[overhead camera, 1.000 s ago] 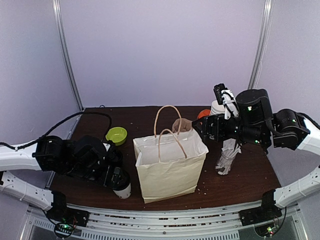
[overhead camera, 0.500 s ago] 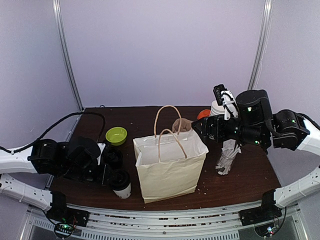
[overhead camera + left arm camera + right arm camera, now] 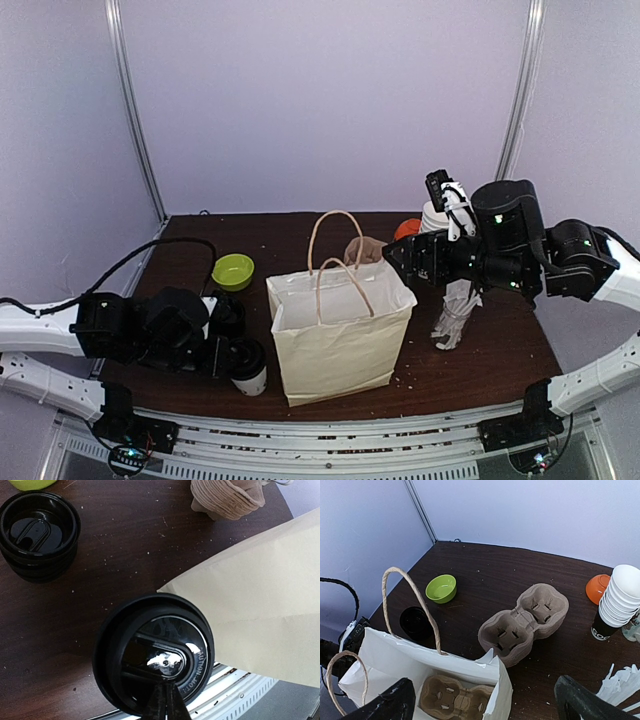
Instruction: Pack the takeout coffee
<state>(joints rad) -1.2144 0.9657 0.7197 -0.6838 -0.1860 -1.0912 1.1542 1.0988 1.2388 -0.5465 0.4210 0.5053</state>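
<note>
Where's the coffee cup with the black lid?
In the top view, the coffee cup stands front-left on the table, beside the paper bag, under the left gripper.

— What sort of place is this?
— A robot test booth, not a real café. You can tell by the plain pale walls (image 3: 320, 100) and the two robot arms (image 3: 510, 240) at a dark table (image 3: 500, 350) with a metal rail frame (image 3: 330, 432).
— And the coffee things?
— Props: a paper bag (image 3: 340, 340), cup carriers (image 3: 525, 622) and stacked cups (image 3: 620, 592).
</note>
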